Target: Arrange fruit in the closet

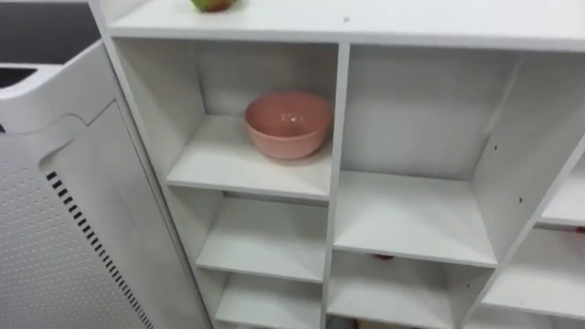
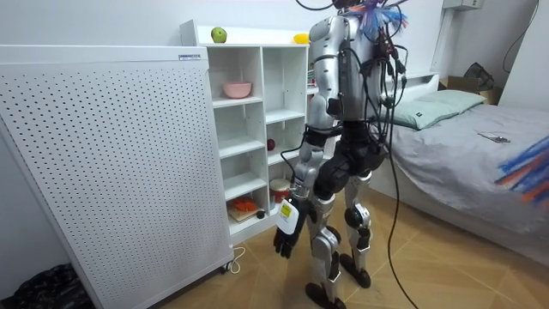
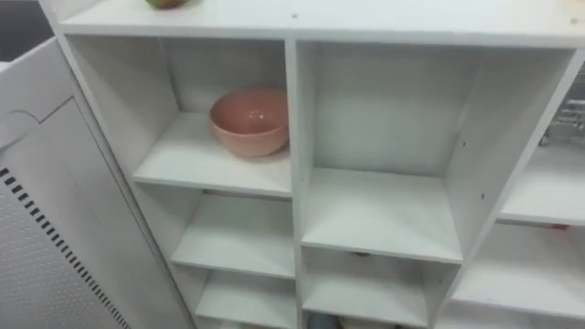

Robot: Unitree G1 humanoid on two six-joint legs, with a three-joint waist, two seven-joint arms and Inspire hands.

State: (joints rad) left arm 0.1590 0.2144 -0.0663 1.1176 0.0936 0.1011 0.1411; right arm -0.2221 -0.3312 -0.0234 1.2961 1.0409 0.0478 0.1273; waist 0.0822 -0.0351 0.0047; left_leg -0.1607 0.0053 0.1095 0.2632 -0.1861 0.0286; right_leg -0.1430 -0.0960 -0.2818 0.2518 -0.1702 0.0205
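The white closet [image 1: 336, 119] of open cubbies stands right in front of me. A pink bowl [image 1: 288, 123] sits in its upper left cubby. On the closet's top lie a green apple [image 1: 212, 4] at the left and a yellow fruit [image 2: 300, 38] further along. A small red fruit [image 2: 271, 144] rests in a middle cubby, and something orange [image 2: 244, 206] lies on a bottom shelf. In the room view I stand upright facing the closet, and my left hand [image 2: 286, 236] hangs low by my thigh with its fingers relaxed and nothing in it.
A tall white perforated panel [image 2: 111, 163] stands against the closet's left side. A bed [image 2: 463, 146] with grey bedding lies behind me. A round container [image 2: 280, 187] sits in a lower cubby. The other cubbies near the bowl hold nothing.
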